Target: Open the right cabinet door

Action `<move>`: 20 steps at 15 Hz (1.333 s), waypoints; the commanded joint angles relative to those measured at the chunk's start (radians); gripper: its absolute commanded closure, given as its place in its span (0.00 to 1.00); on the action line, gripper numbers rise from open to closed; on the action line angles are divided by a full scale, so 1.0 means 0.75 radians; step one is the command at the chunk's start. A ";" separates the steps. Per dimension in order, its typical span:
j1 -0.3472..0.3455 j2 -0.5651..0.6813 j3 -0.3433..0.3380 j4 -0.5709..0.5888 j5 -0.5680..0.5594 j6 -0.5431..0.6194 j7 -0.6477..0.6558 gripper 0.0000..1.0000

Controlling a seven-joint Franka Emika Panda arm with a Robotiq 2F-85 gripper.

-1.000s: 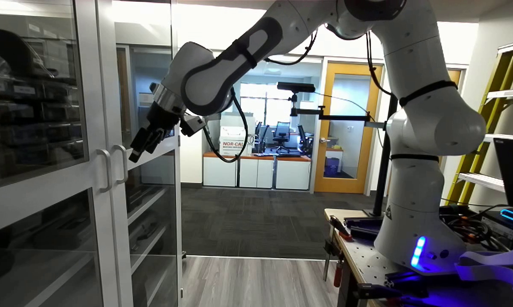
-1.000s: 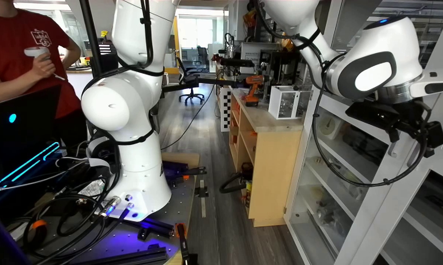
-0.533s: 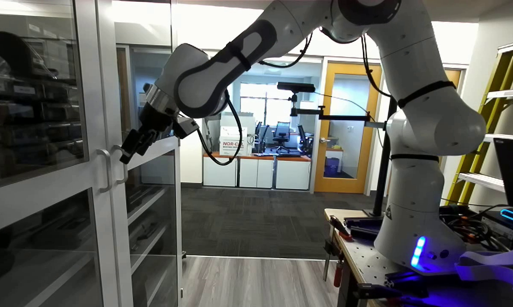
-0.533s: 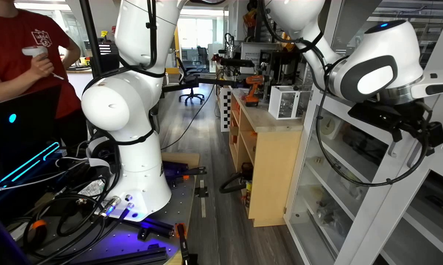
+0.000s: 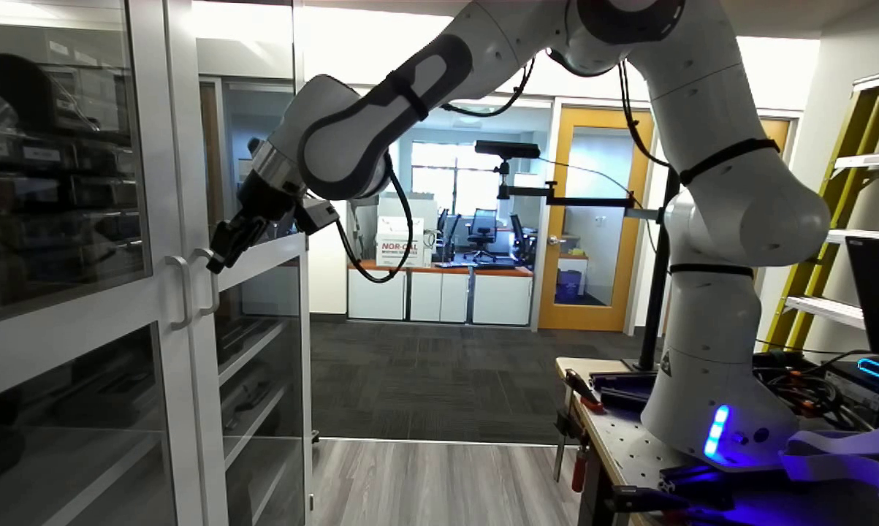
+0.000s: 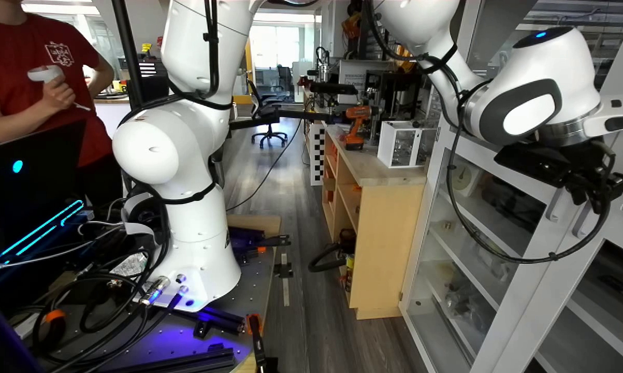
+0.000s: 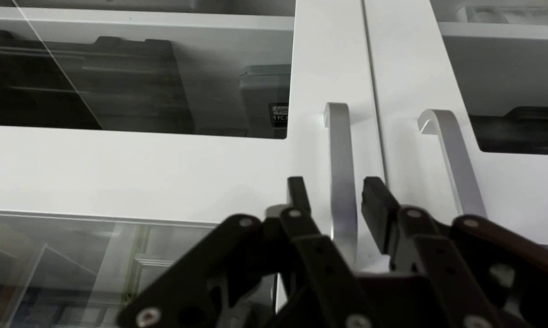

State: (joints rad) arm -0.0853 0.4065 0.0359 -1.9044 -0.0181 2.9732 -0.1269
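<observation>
Both cabinet doors stand flush, a thin seam between them. The right cabinet door (image 5: pixel 275 254) is the far one in an exterior view and the left-hand one (image 7: pixel 132 168) in the wrist view, which seems upside down. Its grey bar handle (image 7: pixel 340 159) runs between the fingers of my gripper (image 7: pixel 334 191). Space shows on either side of the bar, so the jaws are partly drawn in but not pressed on it. In both exterior views the gripper (image 5: pixel 223 259) (image 6: pixel 604 194) is at that handle (image 6: pixel 582 220), hiding its upper end.
The left door's handle (image 7: pixel 456 159) is close beside, just across the seam. A black cable loop (image 6: pixel 477 239) hangs from the arm before the glass. A wooden counter (image 6: pixel 384 238) adjoins the cabinet. A person in a red shirt (image 6: pixel 37 83) stands behind the robot's bench.
My gripper moved toward the cabinet, up to the right door's handle. During the last half second its fingers have drawn closer together while the arm hardly moved. The doors have not moved.
</observation>
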 commanded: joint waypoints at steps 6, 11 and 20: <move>-0.279 0.034 0.336 0.011 0.183 0.036 -0.328 0.96; -0.372 -0.031 0.414 -0.040 0.176 -0.040 -0.409 0.96; -0.511 -0.144 0.482 -0.154 0.182 -0.121 -0.498 0.96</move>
State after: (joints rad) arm -0.4023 0.3840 0.3621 -1.9489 0.0931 2.9356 -0.4351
